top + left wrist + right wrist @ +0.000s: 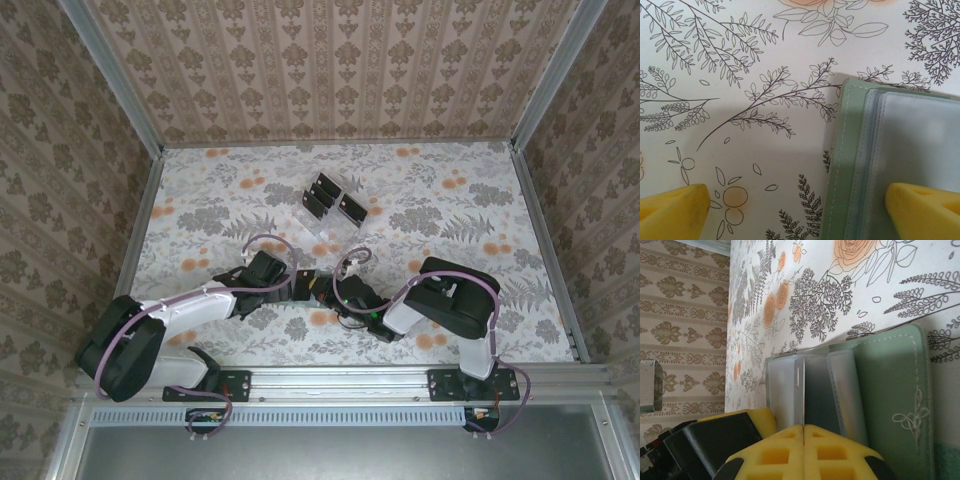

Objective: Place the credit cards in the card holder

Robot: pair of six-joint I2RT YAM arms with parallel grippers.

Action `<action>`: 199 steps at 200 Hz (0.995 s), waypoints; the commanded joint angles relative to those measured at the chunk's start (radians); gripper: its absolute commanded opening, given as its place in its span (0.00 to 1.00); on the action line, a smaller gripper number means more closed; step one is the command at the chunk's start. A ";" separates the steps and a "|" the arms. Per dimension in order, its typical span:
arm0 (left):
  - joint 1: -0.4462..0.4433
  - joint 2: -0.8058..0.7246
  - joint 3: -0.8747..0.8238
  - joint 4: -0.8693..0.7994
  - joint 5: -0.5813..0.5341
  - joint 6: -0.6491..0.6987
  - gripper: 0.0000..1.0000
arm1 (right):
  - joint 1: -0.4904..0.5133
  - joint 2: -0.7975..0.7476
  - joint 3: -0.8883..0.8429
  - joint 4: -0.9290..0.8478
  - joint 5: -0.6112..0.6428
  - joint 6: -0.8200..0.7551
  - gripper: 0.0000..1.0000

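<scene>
Centre of the overhead view, both arms crowd together low over the floral surface (740, 75). The left hand (795, 200) is spread wide, released, gripping nothing. In its own camera one yellow pad sits lower left over bare surface, the other lower right over the clear pockets of the card holder (847, 165). Whether that pad presses down, I can't tell.

The right hand (804, 429) is clenched tight at the bottom of its view, pinching a thin leaf (800, 390) that stands edge-on among the holder's frosted pockets. Card or pocket flap? Too close to call. The holder lies open and flat, green cover to the right of that frame.

The credit cards (322, 190) stand in a clear rack (322, 222) above centre in the overhead view, well apart from the hands.

Now the dangers. That pinch looks shallow, so any sideways pull could let the leaf slip free. With the left hand unclamped, the soft holder may slide or lift off the surface if the right one tugs. A finger descending onto the pockets could press them shut just when they need to gape, and the two hands are near enough to bump
</scene>
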 commanded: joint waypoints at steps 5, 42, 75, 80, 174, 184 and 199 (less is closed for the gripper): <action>0.000 0.002 -0.029 -0.053 0.004 0.005 1.00 | 0.014 0.018 -0.017 -0.014 0.020 0.030 0.00; -0.001 0.002 -0.030 -0.053 0.004 0.005 1.00 | 0.017 0.030 -0.004 -0.029 0.012 0.041 0.00; 0.000 0.002 -0.030 -0.053 0.004 0.005 1.00 | 0.016 0.048 0.019 -0.044 -0.005 0.045 0.00; 0.000 0.002 -0.030 -0.053 0.005 0.005 1.00 | 0.016 0.049 0.022 -0.045 -0.007 0.046 0.00; 0.000 0.002 -0.030 -0.052 0.007 0.006 1.00 | 0.016 0.067 0.086 -0.111 -0.052 0.033 0.00; -0.001 0.002 -0.030 -0.052 0.007 0.006 1.00 | 0.016 0.071 0.097 -0.125 -0.061 0.030 0.00; -0.001 0.000 -0.028 -0.053 0.007 0.007 1.00 | 0.016 0.072 0.112 -0.146 -0.076 0.023 0.00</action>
